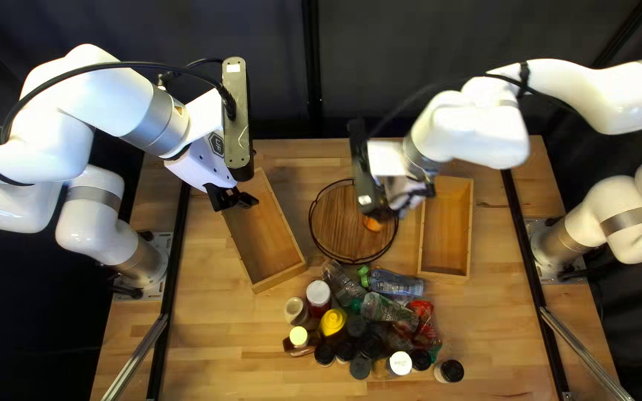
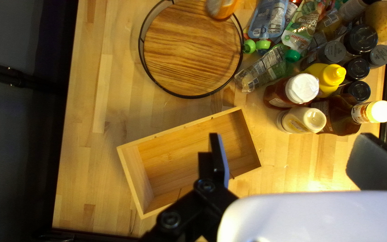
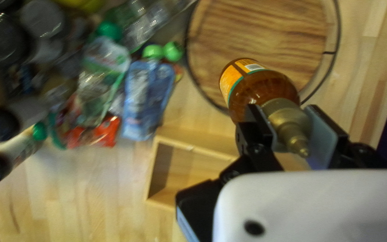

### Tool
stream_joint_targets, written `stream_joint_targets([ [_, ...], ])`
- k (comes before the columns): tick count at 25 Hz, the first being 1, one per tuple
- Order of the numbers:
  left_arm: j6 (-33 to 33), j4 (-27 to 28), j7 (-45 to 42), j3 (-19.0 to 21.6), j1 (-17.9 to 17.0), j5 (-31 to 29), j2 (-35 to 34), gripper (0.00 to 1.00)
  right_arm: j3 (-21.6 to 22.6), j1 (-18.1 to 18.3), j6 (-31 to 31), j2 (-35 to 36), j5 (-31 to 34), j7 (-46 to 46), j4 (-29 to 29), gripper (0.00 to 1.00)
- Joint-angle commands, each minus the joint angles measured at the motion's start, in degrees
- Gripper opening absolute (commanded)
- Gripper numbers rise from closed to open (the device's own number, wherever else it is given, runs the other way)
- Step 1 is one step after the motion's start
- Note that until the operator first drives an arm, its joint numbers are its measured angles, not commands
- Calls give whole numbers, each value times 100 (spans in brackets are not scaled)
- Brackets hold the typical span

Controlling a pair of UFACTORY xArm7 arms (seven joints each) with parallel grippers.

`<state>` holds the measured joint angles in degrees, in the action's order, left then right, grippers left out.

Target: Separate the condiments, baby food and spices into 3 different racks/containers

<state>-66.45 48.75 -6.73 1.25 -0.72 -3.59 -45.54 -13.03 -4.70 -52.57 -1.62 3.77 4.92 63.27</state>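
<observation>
My right gripper (image 1: 404, 202) is above the round wooden tray's right edge; in the right wrist view my right gripper (image 3: 290, 130) is shut on the gold neck of an amber bottle (image 3: 265, 87) with an orange label. The round tray (image 2: 191, 49) holds nothing visible. My left gripper (image 1: 233, 199) hovers over the left wooden box (image 1: 265, 238); in its own view the left gripper (image 2: 287, 159) stands open, nothing between its fingers. The right wooden box (image 1: 446, 226) looks empty. Pouches (image 1: 391, 284), a white-capped red bottle (image 1: 318, 293), a yellow bottle (image 1: 333, 323) and dark-lidded jars (image 1: 451, 370) form a crowded group.
The bottle and pouch group fills the near middle of the table (image 1: 224, 356), close below the round tray. Black rails (image 1: 169, 282) run along both sides, and a dark curtain (image 1: 410, 44) hangs behind the far edge. The right arm reaches across above the right box.
</observation>
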Motion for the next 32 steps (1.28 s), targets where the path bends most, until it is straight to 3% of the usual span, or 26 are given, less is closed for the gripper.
stream_joint_targets([
  [1, 0, 0, 0, 0, 0, 0, 0, 100, -121, 131, 214, 394, -165, 33, 141, 1],
  [11, 0, 0, 0, 0, 0, 0, 0, 100, -179, 299, 577, 1013, -588, 121, 227, 1],
  [18, 0, 0, 0, 0, 0, 0, 0, 100, -174, 394, 636, 1157, -863, 282, 256, 12],
  [21, 0, 0, 0, 0, 0, 0, 0, 100, -166, 400, 643, 1164, -907, 308, 254, 57],
  [23, 0, 0, 0, 0, 0, 0, 0, 100, -155, 381, 626, 1153, -897, 287, 258, 77],
  [28, 0, 0, 0, 0, 0, 0, 0, 100, -137, 318, 529, 999, -783, 186, 196, 100],
  [32, 0, 0, 0, 0, 0, 0, 0, 100, 29, 78, -3, 574, -426, -267, 307, 100],
])
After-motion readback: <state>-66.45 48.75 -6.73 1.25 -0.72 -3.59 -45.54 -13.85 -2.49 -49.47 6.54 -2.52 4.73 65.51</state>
